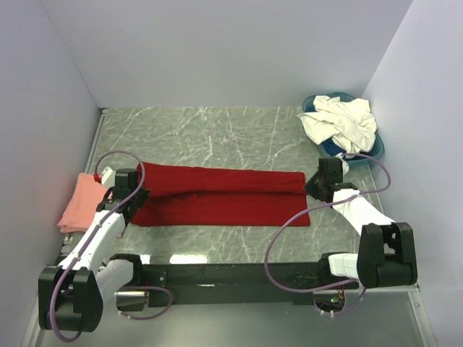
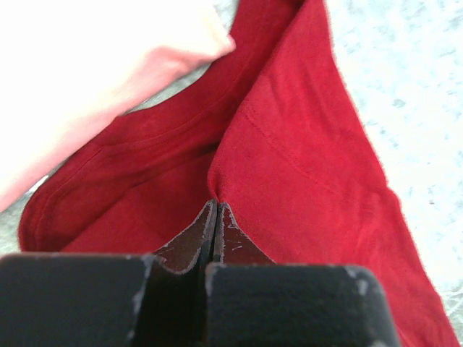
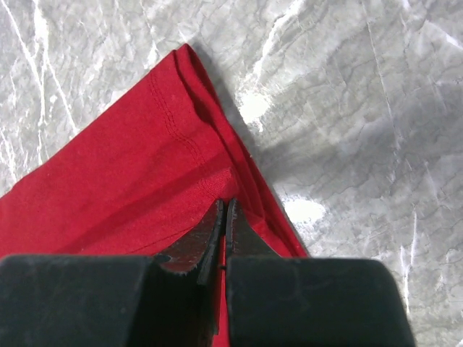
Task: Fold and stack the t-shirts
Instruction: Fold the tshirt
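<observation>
A deep red t-shirt (image 1: 221,196) lies folded into a long band across the marble table. My left gripper (image 1: 135,191) is shut on its left end; in the left wrist view the jaws (image 2: 215,205) pinch a raised fold of red cloth (image 2: 289,166). At the right end, my right gripper (image 1: 313,186) is shut on the hemmed corner, with red cloth (image 3: 130,181) showing between the fingertips (image 3: 224,204). Folded at the far left, a salmon-pink t-shirt (image 1: 81,202) (image 2: 87,65) lies just beside the left gripper. Cream-white t-shirts (image 1: 340,121) are heaped in the basin.
The round blue basin (image 1: 376,150) stands at the back right corner, close behind the right arm. White walls enclose the table on the left, back and right. Bare marble (image 1: 217,134) lies behind the red shirt, and a narrower strip (image 1: 217,242) in front of it.
</observation>
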`<action>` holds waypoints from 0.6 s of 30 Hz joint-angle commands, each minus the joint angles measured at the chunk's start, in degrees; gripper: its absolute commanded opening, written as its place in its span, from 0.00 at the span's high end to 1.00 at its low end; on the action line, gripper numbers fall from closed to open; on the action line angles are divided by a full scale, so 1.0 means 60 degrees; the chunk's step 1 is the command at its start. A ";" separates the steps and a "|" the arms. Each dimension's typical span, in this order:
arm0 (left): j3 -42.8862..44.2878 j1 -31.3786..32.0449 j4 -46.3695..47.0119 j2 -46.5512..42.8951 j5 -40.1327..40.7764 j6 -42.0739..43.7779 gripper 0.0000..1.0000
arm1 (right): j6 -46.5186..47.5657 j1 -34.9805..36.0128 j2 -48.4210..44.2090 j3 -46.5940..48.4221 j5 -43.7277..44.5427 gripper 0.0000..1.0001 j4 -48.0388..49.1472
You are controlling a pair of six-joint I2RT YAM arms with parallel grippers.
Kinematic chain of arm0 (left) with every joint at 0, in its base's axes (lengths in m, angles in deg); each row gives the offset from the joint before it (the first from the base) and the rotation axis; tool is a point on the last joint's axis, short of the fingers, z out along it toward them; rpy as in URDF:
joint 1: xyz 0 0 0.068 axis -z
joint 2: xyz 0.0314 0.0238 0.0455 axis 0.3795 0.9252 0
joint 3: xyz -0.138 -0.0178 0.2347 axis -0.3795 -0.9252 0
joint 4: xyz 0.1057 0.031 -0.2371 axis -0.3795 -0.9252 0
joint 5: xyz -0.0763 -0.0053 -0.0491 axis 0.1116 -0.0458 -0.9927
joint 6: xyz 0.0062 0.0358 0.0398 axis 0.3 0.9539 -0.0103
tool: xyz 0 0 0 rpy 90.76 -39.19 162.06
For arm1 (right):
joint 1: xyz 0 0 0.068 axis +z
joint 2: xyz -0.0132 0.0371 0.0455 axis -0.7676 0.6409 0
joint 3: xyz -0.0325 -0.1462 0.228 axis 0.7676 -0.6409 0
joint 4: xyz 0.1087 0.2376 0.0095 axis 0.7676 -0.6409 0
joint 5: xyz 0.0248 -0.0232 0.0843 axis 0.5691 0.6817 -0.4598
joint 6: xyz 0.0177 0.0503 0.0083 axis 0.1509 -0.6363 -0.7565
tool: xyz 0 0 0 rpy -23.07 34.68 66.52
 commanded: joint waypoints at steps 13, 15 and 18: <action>-0.0997 -0.0065 0.0175 -0.0538 -0.0156 -0.0180 0.96 | 0.0033 -0.0142 -0.0392 -0.0362 0.0001 0.82 0.0316; -0.0982 -0.0065 0.0116 -0.0684 -0.0200 -0.0195 0.84 | 0.0047 -0.0142 -0.0553 -0.0406 -0.0043 0.70 0.0331; -0.0968 -0.0065 0.0116 -0.0947 -0.0229 -0.0166 0.70 | 0.0120 -0.0142 -0.0831 -0.0333 -0.0116 0.60 0.0171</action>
